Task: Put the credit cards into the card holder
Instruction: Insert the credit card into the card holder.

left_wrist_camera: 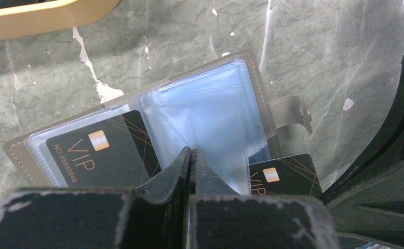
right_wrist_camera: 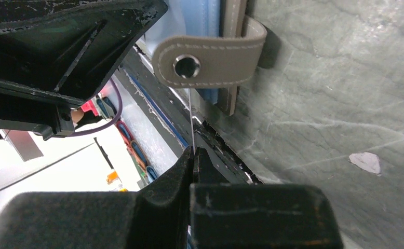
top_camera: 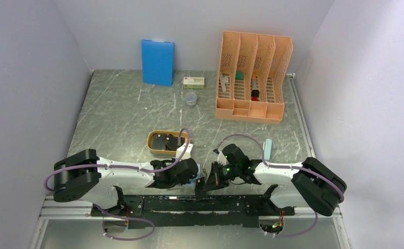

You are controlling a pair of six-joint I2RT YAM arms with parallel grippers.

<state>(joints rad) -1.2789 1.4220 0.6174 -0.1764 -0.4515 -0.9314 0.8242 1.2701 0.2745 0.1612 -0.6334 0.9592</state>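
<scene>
The card holder (left_wrist_camera: 270, 111) lies open on the marble table, pale blue pockets up. One black credit card (left_wrist_camera: 98, 153) marked VIP sits inside its left pocket. My left gripper (left_wrist_camera: 191, 150) is shut on a clear pocket sheet, pulling it up into a tent. A second black credit card (left_wrist_camera: 285, 174) lies at the right pocket's edge. In the right wrist view this card (right_wrist_camera: 191, 119) shows edge-on as a thin line, with my right gripper (right_wrist_camera: 192, 149) shut on it, just below the holder's snap strap (right_wrist_camera: 210, 62). Both grippers meet at the table's near edge (top_camera: 200, 180).
A shallow orange tray (top_camera: 152, 142) holding dark cards sits just beyond the left gripper. At the back stand a blue board (top_camera: 157, 62), a small box (top_camera: 194, 82), a clear cup (top_camera: 191, 98) and an orange file rack (top_camera: 252, 78). The table's front rail (right_wrist_camera: 153, 111) runs close under the holder.
</scene>
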